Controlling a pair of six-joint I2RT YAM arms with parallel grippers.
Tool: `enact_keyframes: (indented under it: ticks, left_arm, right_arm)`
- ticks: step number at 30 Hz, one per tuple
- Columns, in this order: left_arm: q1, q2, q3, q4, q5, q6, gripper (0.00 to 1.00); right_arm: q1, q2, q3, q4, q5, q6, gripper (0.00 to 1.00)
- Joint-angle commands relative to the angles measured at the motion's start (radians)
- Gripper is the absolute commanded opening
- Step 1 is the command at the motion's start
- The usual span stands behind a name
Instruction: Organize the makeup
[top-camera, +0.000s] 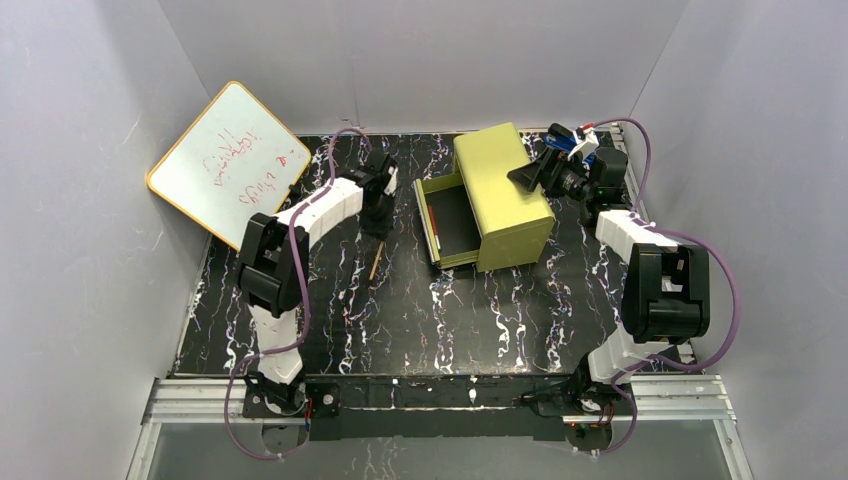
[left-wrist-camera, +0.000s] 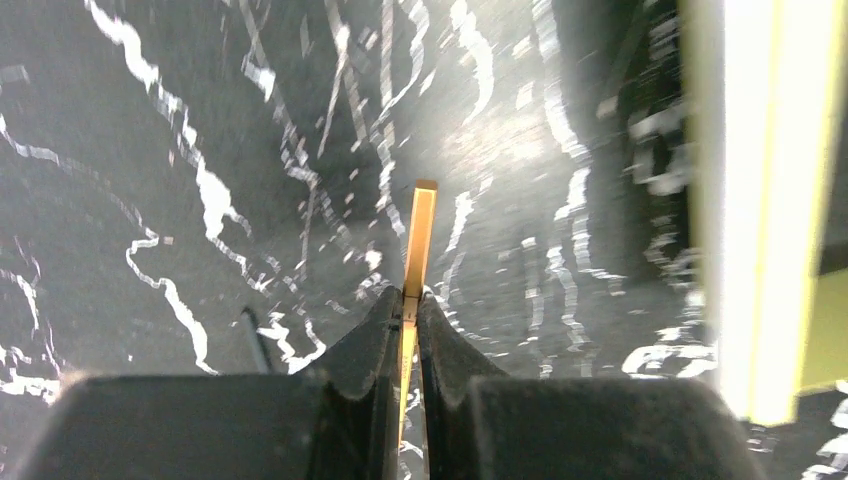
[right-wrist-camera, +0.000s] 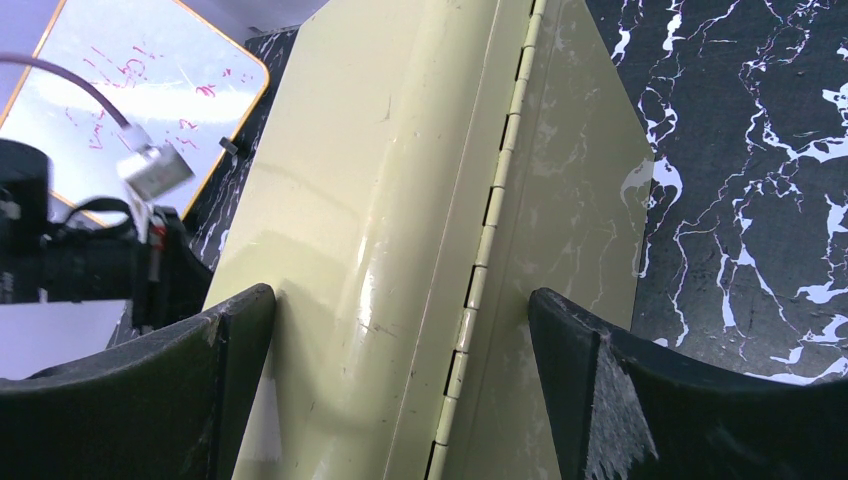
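Marbled table: left claw clamped on orange stick, long axis across the fingers, apparently roughly level; right claw spread.

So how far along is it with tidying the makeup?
The drawer of the yellow-green box already stands open. The left gripper is clamped on an orange pencil; the open right gripper straddles that box. Left, presumably: the pencil into the drawer.

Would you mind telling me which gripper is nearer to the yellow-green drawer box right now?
Right. The right gripper hangs open at the hinged face of the drawer box, fingers straddling the hinge. The left gripper sits apart, past the open drawer, shut on a pencil.
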Motion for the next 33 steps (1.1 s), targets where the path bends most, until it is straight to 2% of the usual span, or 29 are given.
enact_keyframes:
  ticks: [1,8,15,25,28,33]
  left_arm:
    - [-0.002,-0.078,0.141,-0.02,0.133,-0.025,0.0]
    - [-0.058,-0.008,0.302,0.027,0.201,-0.102,0.0]
    - [-0.062,0.021,0.175,0.377,0.363,-0.349,0.0]
    - [-0.062,0.075,0.024,0.797,0.381,-0.63,0.0]
    - [-0.064,0.116,0.027,0.835,0.368,-0.654,0.0]
    - [-0.063,0.158,0.034,0.811,0.3,-0.629,0.0]
  right_arm:
    - [0.007,0.06,-0.081,-0.268,0.059,-0.121,1.0]
    - [0.007,0.055,-0.079,-0.269,0.061,-0.121,1.0]
    - [0.007,0.041,-0.081,-0.278,0.062,-0.123,1.0]
    - [0.006,0.034,-0.081,-0.282,0.062,-0.123,1.0]
    - [0.006,0.031,-0.081,-0.286,0.065,-0.125,1.0]
    - [0.007,0.029,-0.082,-0.288,0.071,-0.126,1.0]
